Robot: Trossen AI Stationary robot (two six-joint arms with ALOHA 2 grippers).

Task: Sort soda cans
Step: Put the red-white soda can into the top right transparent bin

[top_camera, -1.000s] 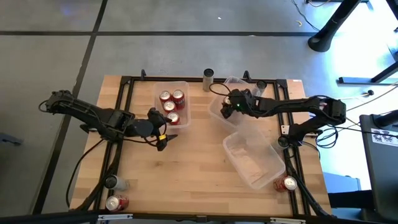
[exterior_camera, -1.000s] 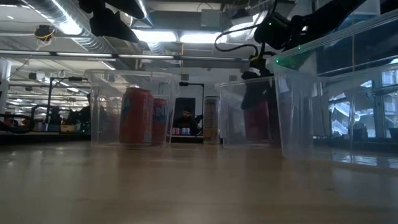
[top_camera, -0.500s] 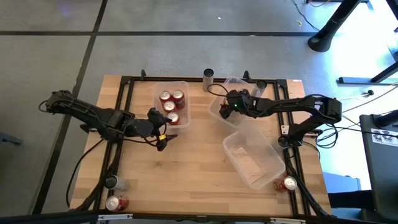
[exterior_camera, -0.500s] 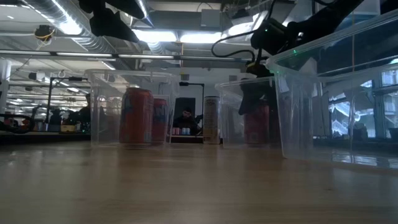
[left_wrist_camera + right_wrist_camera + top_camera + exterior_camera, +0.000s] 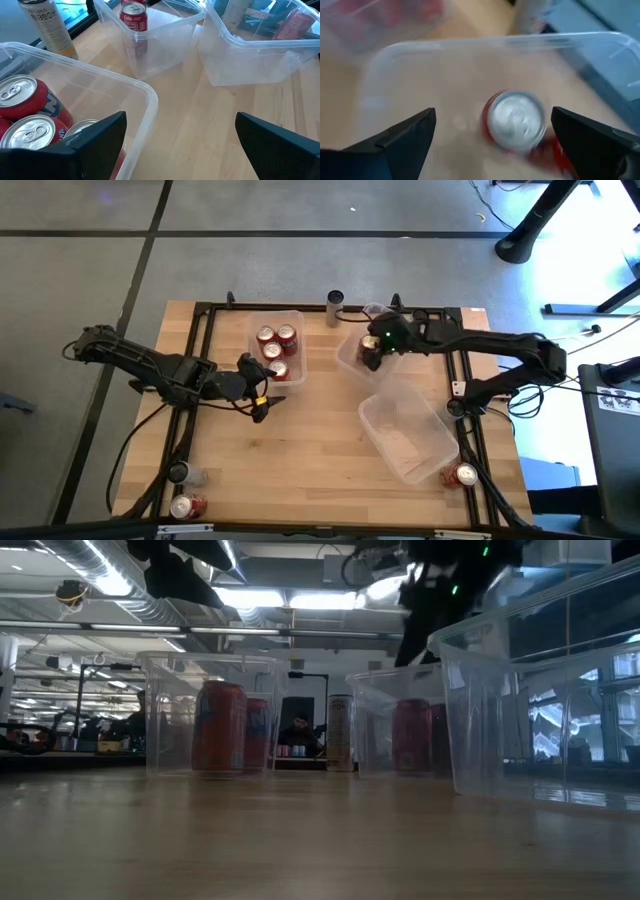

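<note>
Overhead, my right gripper hangs above the small clear bin at the table's far middle, fingers spread wide and holding nothing. Two red soda cans stand upright inside that bin, directly below. My left gripper waits with fingers wide apart and empty, just beside the near corner of the left bin, which holds four red cans. A tall grey can stands at the far edge between the bins.

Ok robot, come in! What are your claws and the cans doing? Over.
Right gripper open above red cans standing in the middle bin. Left gripper open beside four-can bin. Nothing blocking.
</note>
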